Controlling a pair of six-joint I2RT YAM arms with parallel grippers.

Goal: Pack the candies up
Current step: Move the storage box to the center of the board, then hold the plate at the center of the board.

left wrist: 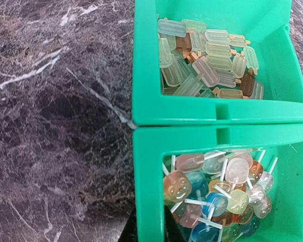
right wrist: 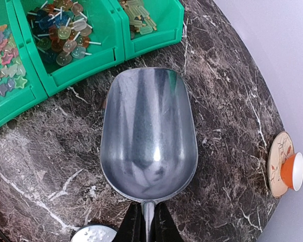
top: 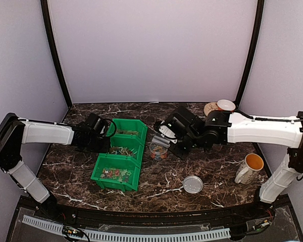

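The candies lie sorted in green bins: pale popsicle shapes (left wrist: 207, 60) in the far bin, lollipops (left wrist: 217, 196) in the middle one, stars (right wrist: 2, 65) in a third. More candies fill a small clear jar (top: 158, 151). My left gripper (left wrist: 148, 229) straddles the left wall of the lollipop bin (left wrist: 146, 171), one dark finger on each side, shut on that wall. It sits at the bins' left side in the top view (top: 105, 142). My right gripper (right wrist: 148, 224) is shut on the handle of an empty metal scoop (right wrist: 149, 131), which hovers over the marble beside the bins (top: 164, 133).
A grey lid (top: 193, 184) lies on the marble table (top: 212, 166) near the front. A white mug with an orange inside (top: 249, 168) stands at the right. A cup on a saucer (top: 219, 106) sits at the back right.
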